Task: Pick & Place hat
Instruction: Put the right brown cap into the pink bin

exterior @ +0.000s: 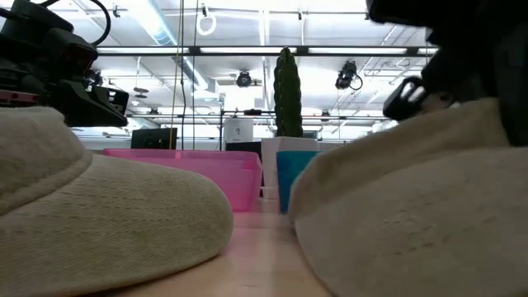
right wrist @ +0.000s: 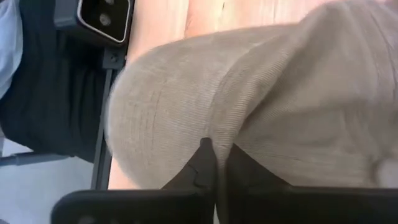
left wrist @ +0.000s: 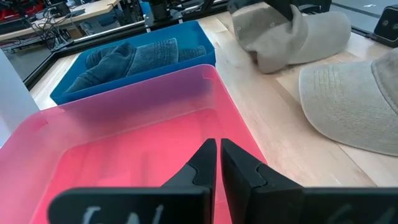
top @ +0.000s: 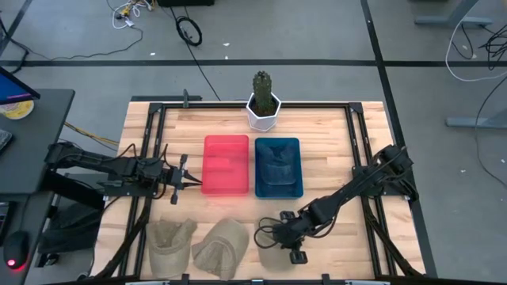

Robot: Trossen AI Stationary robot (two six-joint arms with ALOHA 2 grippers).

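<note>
Three beige hats lie along the table's near edge: one (top: 170, 244), a second (top: 222, 245), and a third hat (top: 276, 253) under my right gripper (top: 268, 236). My right gripper (right wrist: 217, 163) is shut on the third hat's crown (right wrist: 261, 112). In the low view this hat (exterior: 412, 206) fills the right side and rests on the table. My left gripper (top: 190, 180) hovers shut at the left rim of the pink bin (top: 226, 142), with its fingers (left wrist: 217, 165) pointing toward the bin's inside (left wrist: 124, 155). A dark hat (top: 277, 170) lies in the blue bin (top: 297, 146). My right gripper pinches a raised fold of the beige hat's crown (right wrist: 214, 134) between its two fingers, which slant down from the table's right side. The hat's underside rests on the table (exterior: 396, 272). I cannot tell how many layers of cloth are in the pinch.
A white pot with a cactus (top: 263, 103) stands at the far edge behind the two bins. Bare wood (top: 333, 158) lies right of the blue bin and between the bins and the hats (top: 238, 207). A black frame (top: 150, 127) borders the table.
</note>
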